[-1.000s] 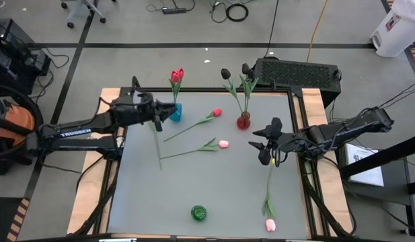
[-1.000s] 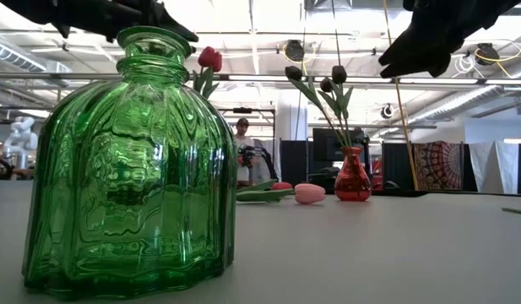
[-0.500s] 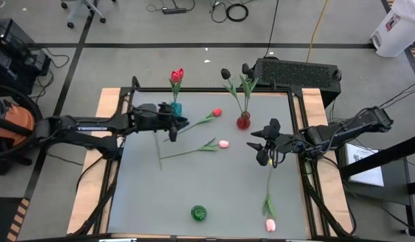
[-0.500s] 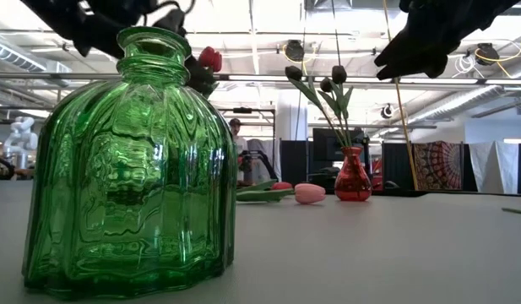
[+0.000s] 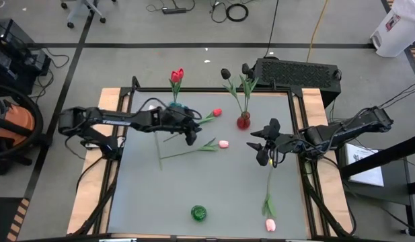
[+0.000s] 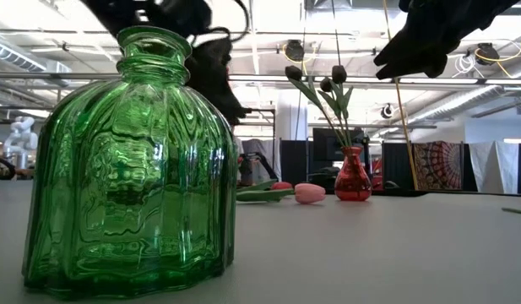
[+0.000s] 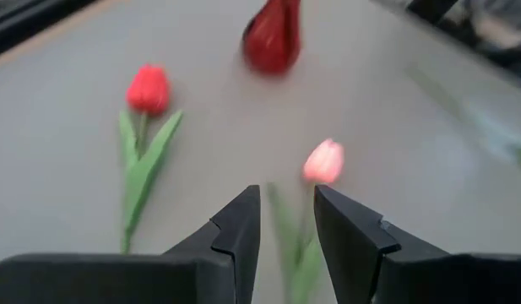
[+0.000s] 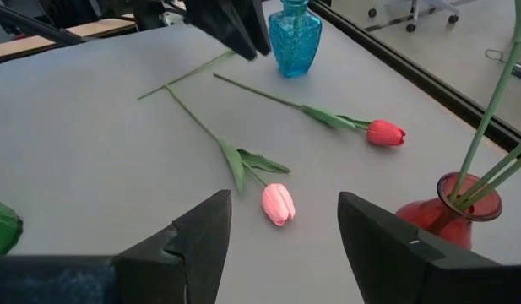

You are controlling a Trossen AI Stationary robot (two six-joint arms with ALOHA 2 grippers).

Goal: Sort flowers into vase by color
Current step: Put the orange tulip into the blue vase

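My left gripper (image 5: 192,138) is open by a narrow gap and hovers over the middle of the table. In its wrist view (image 7: 285,224) it stands above the stem of a pink tulip (image 7: 323,160) lying flat on the table. A red tulip (image 5: 216,112) lies beside it. My right gripper (image 5: 262,152) hangs half open (image 8: 281,245) toward the table's right. A second pink tulip (image 5: 270,224) lies at the near right. A blue vase (image 5: 175,111) holds a red tulip (image 5: 177,75). The red vase (image 5: 243,121) holds black tulips (image 5: 225,72).
A green glass vase (image 5: 198,214) stands near the table's near edge and fills the low view (image 6: 129,169). Another thin stem (image 5: 157,144) lies at the table's left, its head hidden. A dark box (image 5: 298,70) sits past the far right corner.
My left gripper has reached from beside the blue vase toward the table's right and slightly nearer, ending over the lying pink tulip's stem. The right arm and all the flowers have kept still.
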